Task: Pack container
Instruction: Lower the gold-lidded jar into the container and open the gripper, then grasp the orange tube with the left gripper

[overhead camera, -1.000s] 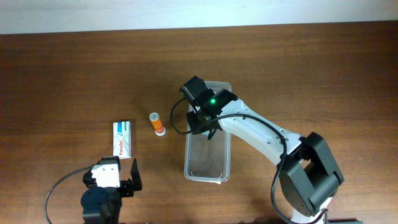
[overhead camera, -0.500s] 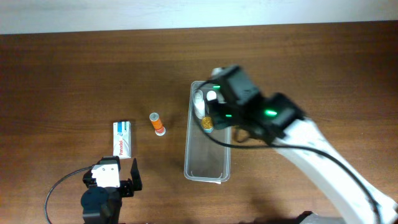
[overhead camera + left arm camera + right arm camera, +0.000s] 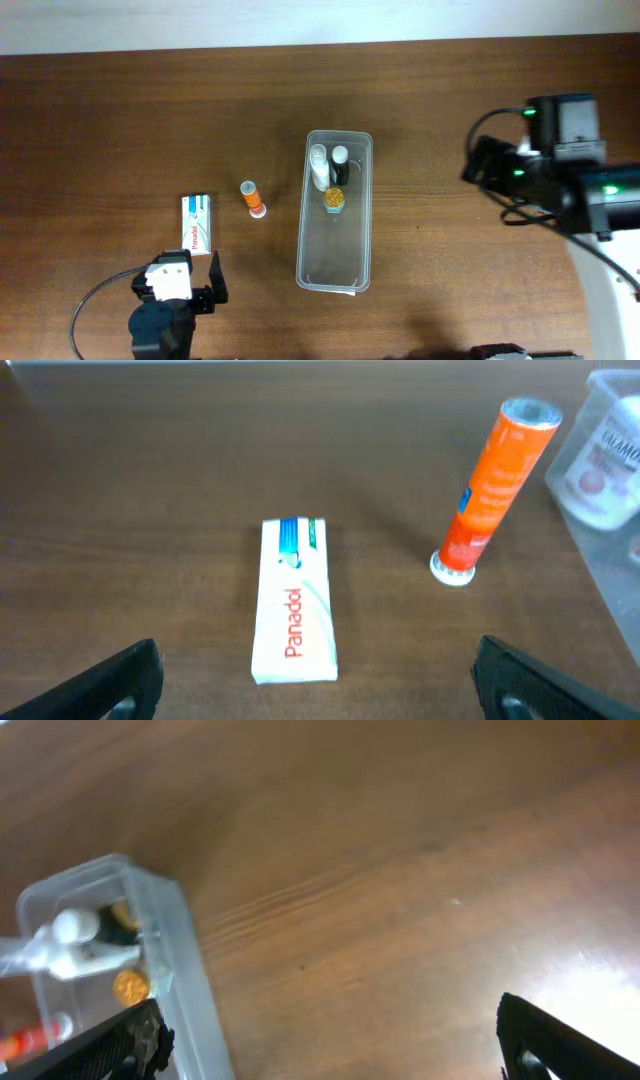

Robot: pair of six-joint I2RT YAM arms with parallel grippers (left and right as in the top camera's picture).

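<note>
Wooden table (image 3: 120, 110), with the container (image 3: 303, 235) laid on it.
The left gripper (image 3: 315, 658) is held wide apart, with a medicine box (image 3: 294, 605) just ahead of it and an orange tube (image 3: 490, 485) ahead to its right. The right gripper (image 3: 330, 1015) is likewise spread wide and empty, and the container is seen off to its left with small bottles (image 3: 319, 168) inside.

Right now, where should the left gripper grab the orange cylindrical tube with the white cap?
Mid-body, left gripper coming level from the near side: the orange tube appears to stand upright on its white cap, clear plastic container on its right.
</note>
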